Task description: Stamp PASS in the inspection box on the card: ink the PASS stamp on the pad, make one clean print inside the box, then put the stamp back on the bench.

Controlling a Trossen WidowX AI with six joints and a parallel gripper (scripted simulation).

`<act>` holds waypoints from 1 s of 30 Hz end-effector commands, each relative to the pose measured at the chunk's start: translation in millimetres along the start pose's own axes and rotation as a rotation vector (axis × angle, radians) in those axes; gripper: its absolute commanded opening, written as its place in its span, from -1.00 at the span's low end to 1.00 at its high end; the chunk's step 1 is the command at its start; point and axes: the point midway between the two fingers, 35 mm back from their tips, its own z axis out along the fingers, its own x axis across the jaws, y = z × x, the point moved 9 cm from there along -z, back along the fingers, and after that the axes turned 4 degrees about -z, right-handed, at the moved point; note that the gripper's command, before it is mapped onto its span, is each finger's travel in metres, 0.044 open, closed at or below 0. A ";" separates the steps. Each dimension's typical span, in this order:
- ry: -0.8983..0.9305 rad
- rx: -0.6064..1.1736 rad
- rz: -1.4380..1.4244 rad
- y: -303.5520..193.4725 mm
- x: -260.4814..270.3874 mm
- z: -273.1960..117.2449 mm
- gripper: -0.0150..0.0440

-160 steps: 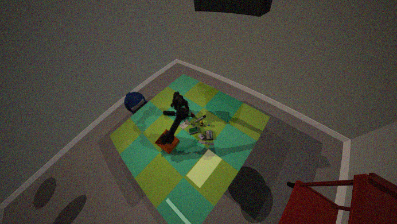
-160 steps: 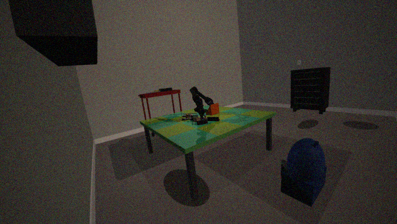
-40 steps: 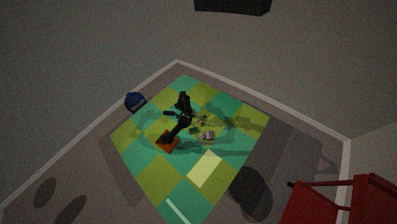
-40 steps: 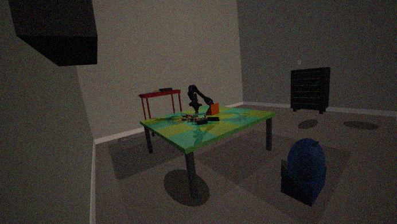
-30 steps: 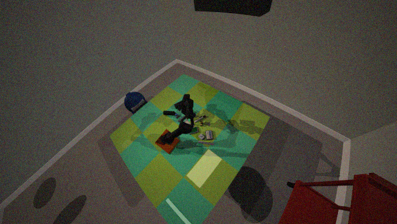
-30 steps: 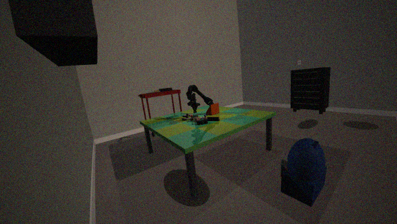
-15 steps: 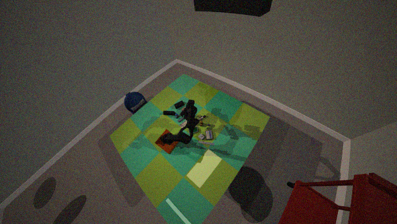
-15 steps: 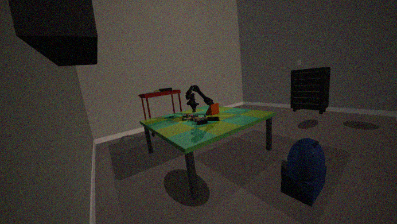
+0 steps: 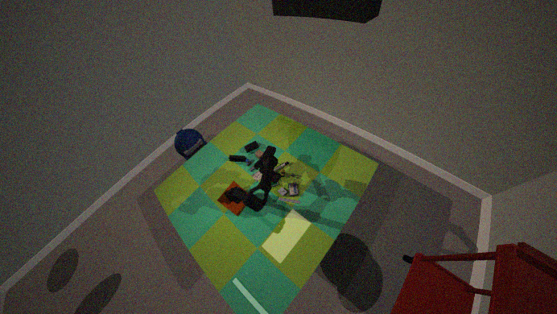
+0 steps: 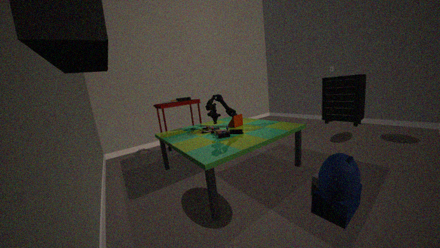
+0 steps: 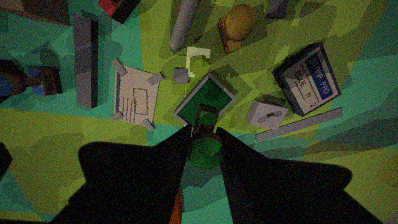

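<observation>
My gripper point(image 11: 203, 129) point(image 10: 215, 123) is shut on a stamp with a green round knob point(image 11: 205, 151), seen from above in the wrist view. It holds the stamp above the table, with the stamp's lower end over the near edge of the ink pad in that view. The green ink pad point(image 11: 206, 93) lies in a pale-rimmed tray. The white card point(image 11: 127, 86) point(image 9: 257, 175) lies left of the pad with its corners held down. An outlined box point(image 11: 141, 101) shows on it, with no print that I can make out. The held stamp's underside is hidden.
An orange-knobbed stamp point(image 11: 240, 22) and a grey cylinder point(image 11: 184, 22) lie beyond the pad. A "STAMP PAD" tin point(image 11: 310, 80), a white block point(image 11: 267, 115) and a thin strip point(image 11: 300, 124) lie right. A grey bar point(image 11: 86, 60) and a blue-ended object point(image 11: 35, 82) lie left.
</observation>
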 end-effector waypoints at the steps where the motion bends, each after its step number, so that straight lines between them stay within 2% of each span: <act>1: -0.004 -0.003 -0.002 -0.7 -1.1 1.7 -0.49; 30: -0.002 -0.004 0.000 0.3 -1.0 20.9 -0.49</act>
